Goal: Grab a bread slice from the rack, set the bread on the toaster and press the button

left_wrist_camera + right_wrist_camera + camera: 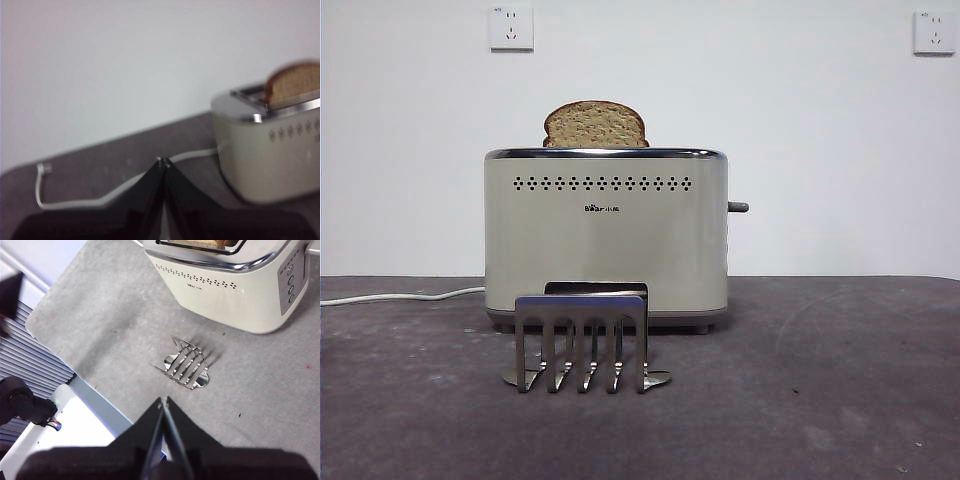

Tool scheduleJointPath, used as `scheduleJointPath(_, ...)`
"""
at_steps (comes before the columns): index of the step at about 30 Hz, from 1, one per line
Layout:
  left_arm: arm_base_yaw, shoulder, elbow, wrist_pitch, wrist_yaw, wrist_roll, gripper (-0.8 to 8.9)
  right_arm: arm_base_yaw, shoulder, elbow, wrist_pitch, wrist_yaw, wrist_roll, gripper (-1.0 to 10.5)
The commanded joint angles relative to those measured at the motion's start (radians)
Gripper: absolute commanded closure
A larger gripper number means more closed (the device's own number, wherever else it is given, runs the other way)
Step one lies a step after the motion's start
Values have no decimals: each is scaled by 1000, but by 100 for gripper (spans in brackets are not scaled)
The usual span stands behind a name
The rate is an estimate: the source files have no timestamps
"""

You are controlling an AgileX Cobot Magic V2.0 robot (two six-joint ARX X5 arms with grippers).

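The slice of bread [595, 125] stands in the toaster's slot, its domed top poking above the chrome rim; it also shows in the left wrist view [294, 86]. The cream toaster [605, 235] stands mid-table, its lever [737, 207] on the right side. The silver rack [582, 342] stands empty in front of the toaster. My left gripper [163, 161] is shut and empty, off to the toaster's [267, 147] side. My right gripper [163, 400] is shut and empty, high above the rack [186, 366] and toaster [235, 285]. Neither arm shows in the front view.
A white power cord [400, 296] runs left from the toaster across the dark table [820, 400]; it also shows in the left wrist view [75, 202]. Round buttons [290, 287] sit on the toaster's end. The table's edge [55, 347] and robot base lie near the right gripper.
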Motion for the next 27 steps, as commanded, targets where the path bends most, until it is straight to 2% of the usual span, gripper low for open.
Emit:
scheduleJointPath(1, 4, -55, -80, 16, -5, -6, 816, 0, 0, -7, 3, 2, -9, 946)
scheduleJointPath(7, 4, -137, -193, 14, -29, -8, 816, 0, 0, -7, 3, 2, -9, 946)
scheduleJointPath(14, 5, -175, -270, 9, -82, -69, 816, 0, 0, -7, 3, 2, -9, 946)
scheduleJointPath(27, 4, -175, -330, -35, -76, -182, 816, 0, 0, -7, 3, 2, -9, 946)
